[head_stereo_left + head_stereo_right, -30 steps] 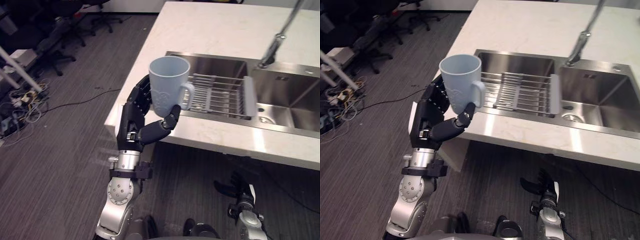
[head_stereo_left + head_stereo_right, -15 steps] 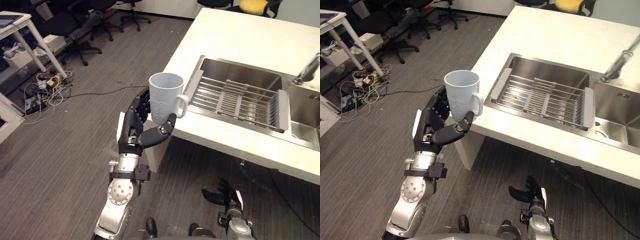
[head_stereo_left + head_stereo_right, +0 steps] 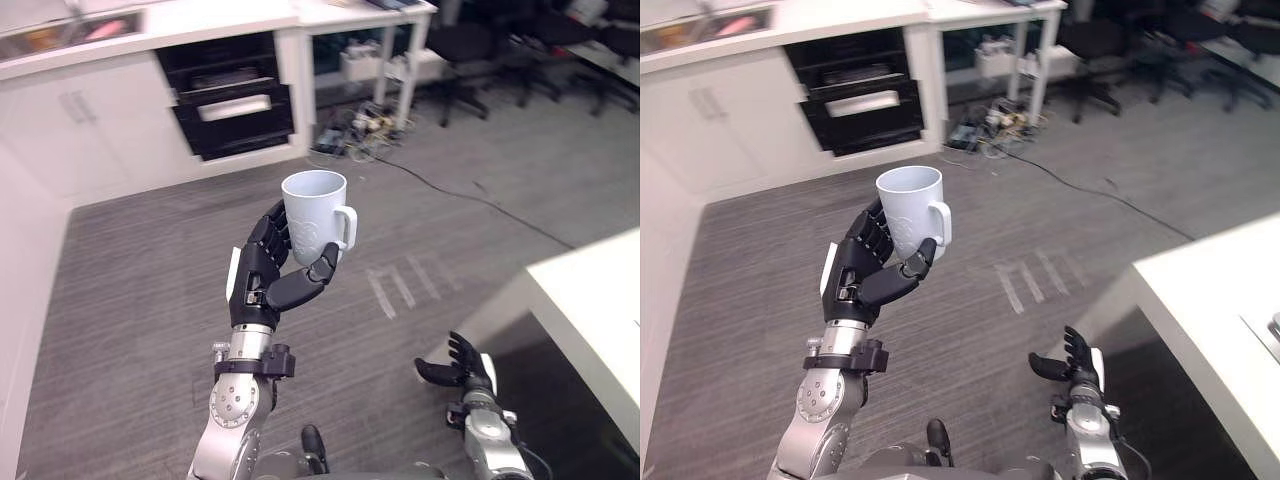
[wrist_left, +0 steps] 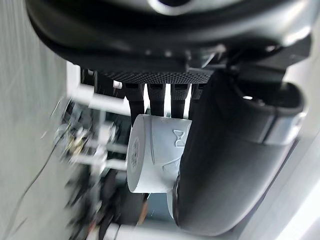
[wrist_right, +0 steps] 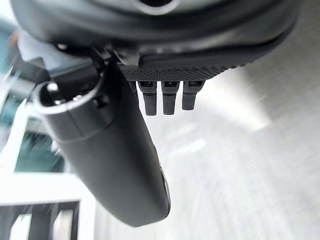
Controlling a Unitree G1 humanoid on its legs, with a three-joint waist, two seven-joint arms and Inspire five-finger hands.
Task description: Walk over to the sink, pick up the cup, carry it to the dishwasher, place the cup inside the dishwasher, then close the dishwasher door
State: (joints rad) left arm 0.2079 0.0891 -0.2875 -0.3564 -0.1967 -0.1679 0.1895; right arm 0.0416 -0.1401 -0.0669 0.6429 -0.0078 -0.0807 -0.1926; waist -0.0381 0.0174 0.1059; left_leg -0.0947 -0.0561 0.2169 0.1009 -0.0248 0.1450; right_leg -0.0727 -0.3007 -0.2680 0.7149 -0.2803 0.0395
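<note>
Far past the left fingers, a row of flat white cupboards (image 3: 90, 130) holds a black boxy opening (image 3: 235, 125) with a pale bar across it.

The left hand (image 3: 268, 285) is up in the air. Its dark fingers (image 3: 270, 232) curl round the back of the pale blue smooth cup (image 3: 313, 215). Its thumb (image 3: 300, 285) presses on the front, just under the curved handle. The cup stands upright in this grasp, high over the grey stripy floor (image 3: 130, 300).

The two eye views look down into the round open mouth of the cup and show the loop handle sticking out, away from the fingers. The left wrist view shows other parts. It shows one flat round end of the cup, a small raised mark on its side (image 4: 176, 137), the fingertips (image 4: 156, 100) lying in a row on the cup, and the fat thumb (image 4: 225, 165) across it.

Past the cup, a messy heap of wires (image 3: 350, 135) lies under a white table leg (image 3: 412, 55). Black wheeled chairs (image 3: 470, 50) stand beside it.

The right hand (image 3: 1075, 365) hangs low with its fingers spread loose. The right wrist view shows its short straight fingers (image 5: 163, 100) and rounded thumb (image 5: 115, 160), with bare floor past them.

Beside that hand's fingers, on the side away from the cup, is the corner of a smooth white counter (image 3: 600, 300).
</note>
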